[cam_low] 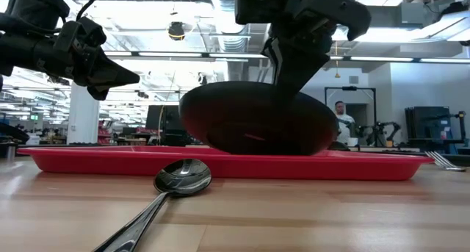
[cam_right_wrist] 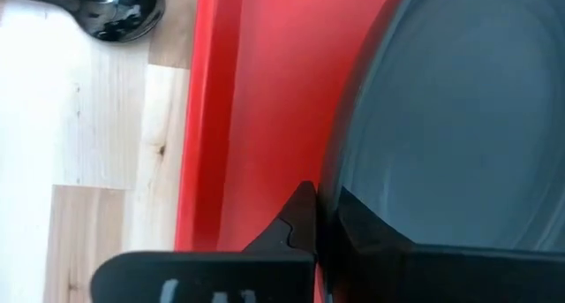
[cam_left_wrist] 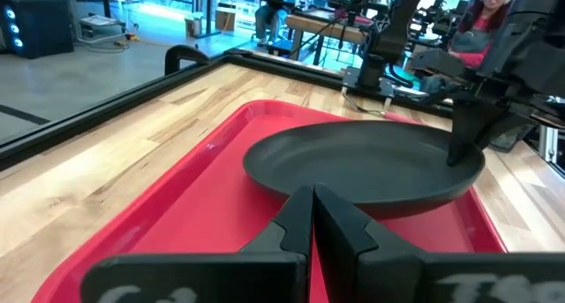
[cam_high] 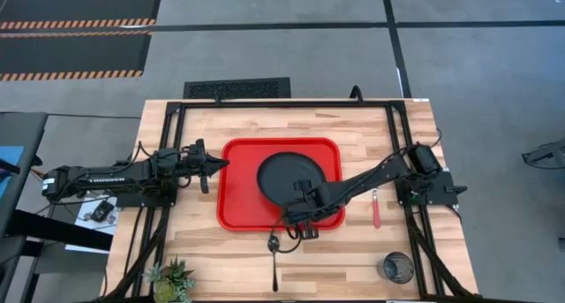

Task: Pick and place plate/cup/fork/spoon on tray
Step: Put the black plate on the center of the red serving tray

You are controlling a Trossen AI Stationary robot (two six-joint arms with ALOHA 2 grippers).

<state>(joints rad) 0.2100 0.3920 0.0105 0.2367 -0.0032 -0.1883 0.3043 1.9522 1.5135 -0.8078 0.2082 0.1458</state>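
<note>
**Desk:** What is on the table, by count?

**Photographer:** One red tray (cam_high: 237, 210) at the centre of the wooden table (cam_high: 353, 135), and one black plate (cam_high: 282, 172) over its right half, tilted, with its near edge lifted off the tray floor in the low view. One dark spoon (cam_high: 274, 254) lies on the wood just in front of the tray. One red-handled fork (cam_high: 376, 209) lies on the wood right of the tray. One glass cup (cam_high: 396, 268) stands at the near right corner. One small potted plant (cam_high: 172, 281) sits at the near left corner.

**Desk:** And the arms?

**Photographer:** Two. The right arm stretches in from the right edge across the tray's near right corner; the right gripper (cam_right_wrist: 320, 216) is clenched on the plate's near rim, one finger on each side of it. The left arm lies level from the left, and the left gripper (cam_high: 213, 165) hangs above the tray's left edge, fingers pressed together, holding nothing.
</note>
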